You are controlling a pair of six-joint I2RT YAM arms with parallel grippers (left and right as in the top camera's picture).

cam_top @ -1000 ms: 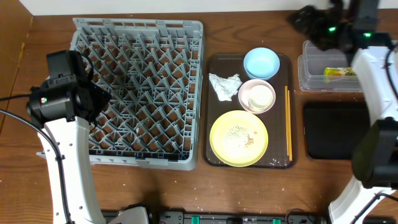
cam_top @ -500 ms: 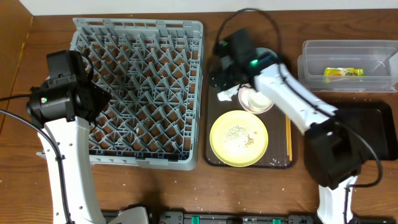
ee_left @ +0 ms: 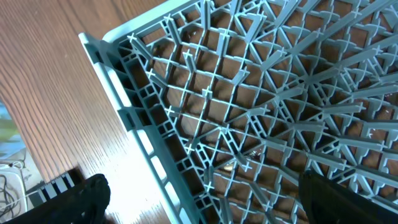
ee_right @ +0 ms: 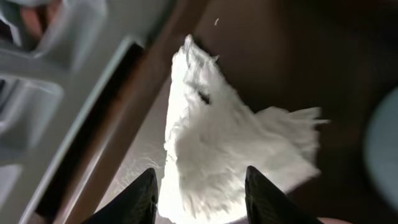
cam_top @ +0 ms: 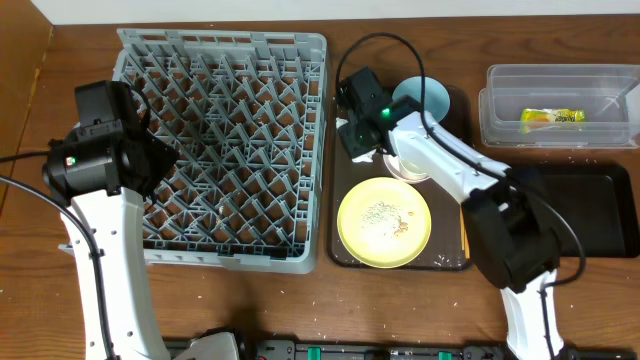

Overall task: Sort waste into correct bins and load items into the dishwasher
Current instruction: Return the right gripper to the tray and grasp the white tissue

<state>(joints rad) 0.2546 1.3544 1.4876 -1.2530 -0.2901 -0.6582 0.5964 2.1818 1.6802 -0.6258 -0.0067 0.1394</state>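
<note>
A crumpled white wrapper [ee_right: 230, 149] lies on the dark brown tray [cam_top: 345, 255], right beside the grey dishwasher rack [cam_top: 220, 150]. My right gripper [ee_right: 199, 193] hangs directly over it, jaws open, with one fingertip on each side of the paper. From overhead the right gripper [cam_top: 358, 135] hides most of the wrapper. Also on the tray are a light blue bowl [cam_top: 428, 97], a pinkish bowl holding a white cup [cam_top: 412, 166], a yellow plate [cam_top: 384, 235] with rice crumbs [cam_top: 385, 212], and chopsticks [cam_top: 464, 235]. My left gripper [ee_left: 205, 193] is open and empty above the rack's left edge.
A clear tub [cam_top: 560, 80] at the back right holds a yellow-green packet [cam_top: 552, 116]. A shallow black tray [cam_top: 600, 210] lies in front of it. The right arm stretches across the brown tray, over the bowls. The wooden table shows left of the rack rim [ee_left: 134, 118].
The right arm swung from the clear tub across to the brown tray and dropped over the white wrapper, its jaws narrowing. The left arm has not moved.
</note>
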